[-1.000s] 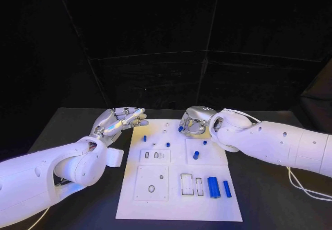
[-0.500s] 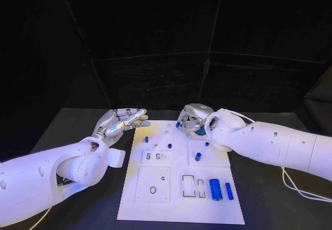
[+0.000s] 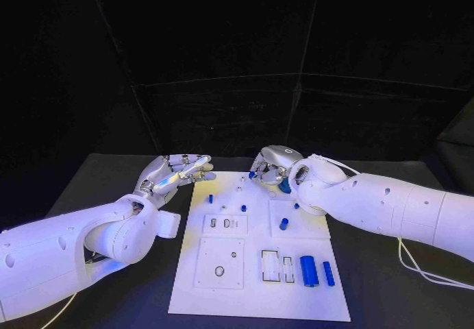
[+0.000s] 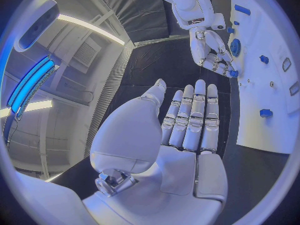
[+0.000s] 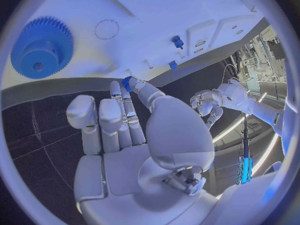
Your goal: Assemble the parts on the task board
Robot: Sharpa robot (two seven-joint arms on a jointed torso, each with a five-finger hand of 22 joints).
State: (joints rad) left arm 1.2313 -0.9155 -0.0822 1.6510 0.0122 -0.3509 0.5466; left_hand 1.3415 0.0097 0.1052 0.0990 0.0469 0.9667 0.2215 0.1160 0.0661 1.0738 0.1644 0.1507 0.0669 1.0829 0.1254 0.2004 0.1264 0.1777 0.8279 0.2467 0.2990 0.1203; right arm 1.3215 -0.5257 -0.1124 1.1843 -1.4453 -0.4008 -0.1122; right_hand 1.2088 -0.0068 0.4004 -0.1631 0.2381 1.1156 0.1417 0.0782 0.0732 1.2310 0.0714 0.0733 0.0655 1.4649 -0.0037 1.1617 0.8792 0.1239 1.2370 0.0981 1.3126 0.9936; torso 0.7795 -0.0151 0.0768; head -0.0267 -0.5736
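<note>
I am watching my right hand [image 3: 274, 168] hovering over the far edge of the task board [image 3: 259, 295], pinching a small blue part [image 5: 127, 83] between its thumb and a fingertip; the left wrist view shows the same blue piece [image 4: 232, 73] at those fingertips. A blue gear [image 5: 41, 47] is sitting on the board just beside that hand. My left hand [image 3: 176, 175] is hanging over the table [image 3: 98, 178] just off the board's far left corner, fingers straight and side by side, thumb apart, holding nothing. Two blue cylinders [image 3: 307, 270] are lying side by side near the board's near right corner, next to two narrow slots [image 3: 266, 264]. A few small blue pegs [image 3: 209, 199] are standing across the far half of the board.
</note>
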